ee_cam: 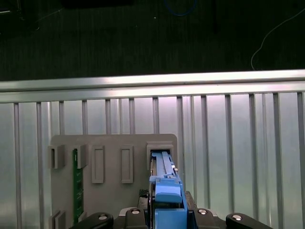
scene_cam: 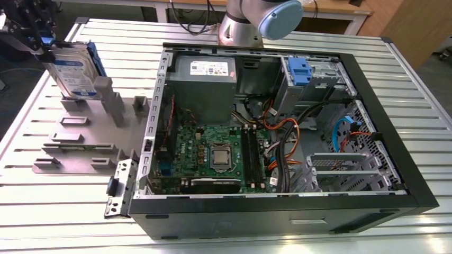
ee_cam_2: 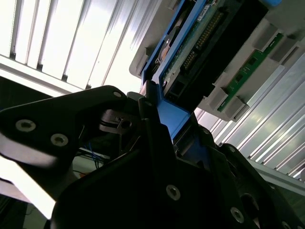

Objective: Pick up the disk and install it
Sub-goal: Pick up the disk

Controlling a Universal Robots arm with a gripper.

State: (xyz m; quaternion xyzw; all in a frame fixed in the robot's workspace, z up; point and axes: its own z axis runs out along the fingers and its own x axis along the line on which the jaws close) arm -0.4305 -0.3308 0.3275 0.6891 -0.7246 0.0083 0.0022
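The disk (scene_cam: 74, 71), a silver drive with a blue-and-white label in a blue carrier rail, stands upright on edge in a slot of the grey holder block (scene_cam: 78, 143) at the exterior view's left. My gripper (scene_cam: 39, 45) is at its upper end, shut on the blue rail. In the first wrist view the disk (ee_cam: 166, 186) runs from the holder slot up between the jaws of the gripper (ee_cam: 167, 214). The second wrist view shows a black finger (ee_cam_2: 150, 109) pressed against the rail of the disk (ee_cam_2: 190, 52).
The open computer case (scene_cam: 395, 137) lies on the slatted metal table (scene_cam: 42, 211), to the exterior view's right of the holder. A blue latch (scene_cam: 299, 71) sits on its upper drive bay. A green memory stick (ee_cam: 75, 186) stands in another holder slot. The arm's base (scene_cam: 258, 21) is behind the case.
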